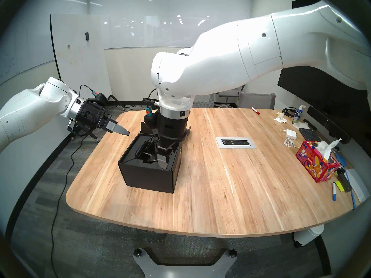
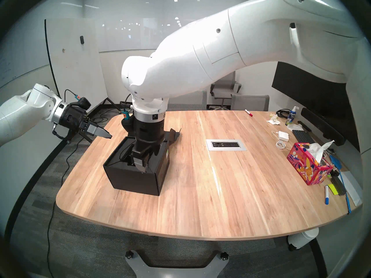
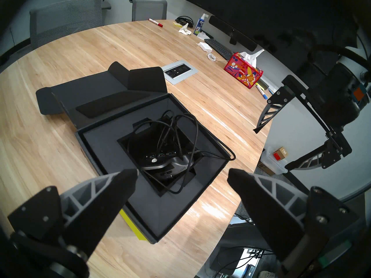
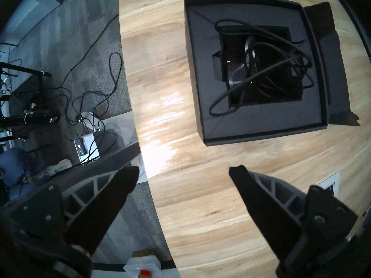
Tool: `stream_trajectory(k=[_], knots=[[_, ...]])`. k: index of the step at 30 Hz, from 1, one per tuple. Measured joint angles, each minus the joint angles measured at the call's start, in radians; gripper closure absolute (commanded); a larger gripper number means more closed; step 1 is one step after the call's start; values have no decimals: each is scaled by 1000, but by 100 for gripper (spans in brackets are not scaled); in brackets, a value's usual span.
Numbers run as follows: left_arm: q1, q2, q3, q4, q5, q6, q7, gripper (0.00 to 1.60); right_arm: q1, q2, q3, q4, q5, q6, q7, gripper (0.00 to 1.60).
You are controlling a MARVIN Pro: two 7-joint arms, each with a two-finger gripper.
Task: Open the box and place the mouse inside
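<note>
A: Where is the mouse (image 3: 160,161) right now?

B: Down in the cut-out of the foam lining, inside the box (image 1: 148,175). The box stands open on the desk (image 1: 230,191) with its lid (image 3: 96,95) folded flat behind it. The cable (image 3: 180,131) is heaped loosely on top of the mouse, and one loop spills over the foam toward the box wall.

A: And the two arms?

B: The right gripper (image 4: 183,171) points straight down, its jaws spread wide with nothing between them. In its own wrist view the box lies ahead of the jaws and off to one side, with bare desk beneath the tips. The head view overlaps it with the box's near rim, so I cannot tell its exact height above it. The left gripper (image 3: 182,172) hangs off the desk's left edge, angled down toward the box, its jaws also spread and empty.

A: So what does the next move turn on?

B: I'd judge the placing done, so little remains besides clearing away or tucking in the cable. The stray loop lies toward the box's near corner, on the side the right arm is over, so that arm is closer. Closing the lid, hinged at the far side, could snag that loop.
</note>
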Motion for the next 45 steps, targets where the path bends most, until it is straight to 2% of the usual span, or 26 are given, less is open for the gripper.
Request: stream_trajectory(k=[14,35,45], knots=[[0,0,0,0,0,0,0,0,83,34,-22,-137,233,-16,-252,0],[0,0,0,0,0,0,0,0,135,-15,-145,-303,466,-372,-631,0],[0,0,0,0,0,0,0,0,202,-44,-129,-400,620,-492,-802,0]])
